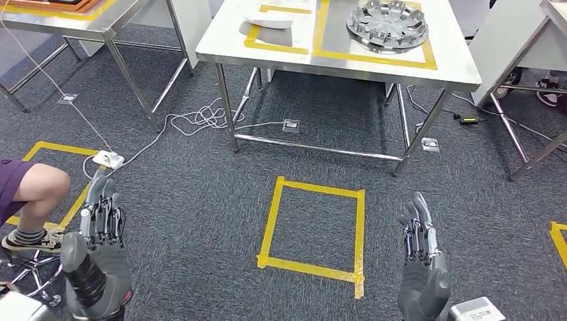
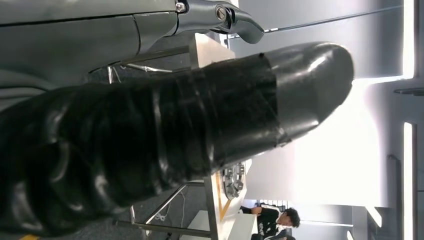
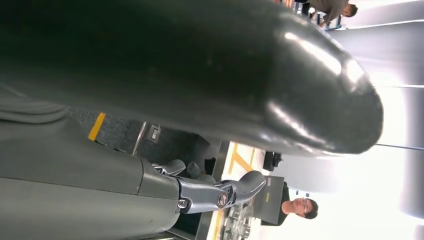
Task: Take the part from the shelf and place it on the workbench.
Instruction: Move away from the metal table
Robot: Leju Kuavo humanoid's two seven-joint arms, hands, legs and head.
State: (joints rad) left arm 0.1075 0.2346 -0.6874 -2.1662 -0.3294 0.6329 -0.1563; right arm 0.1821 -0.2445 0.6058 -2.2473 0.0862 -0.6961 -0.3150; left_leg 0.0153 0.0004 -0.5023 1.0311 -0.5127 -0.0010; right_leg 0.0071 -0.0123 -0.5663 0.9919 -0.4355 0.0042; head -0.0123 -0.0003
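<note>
Above grey carpet, left hand and right hand raised, fingers extended, empty

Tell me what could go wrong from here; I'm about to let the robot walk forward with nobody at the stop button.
Loose white cables trail across the carpet before the workbench; a foot could snag them. A person's leg sits close beside the left hand, so an arm swing might strike it. Both the left hand and the right hand hold nothing, while a silver wheel cover and a white part already occupy the taped zones, leaving little room to set anything down.
</note>
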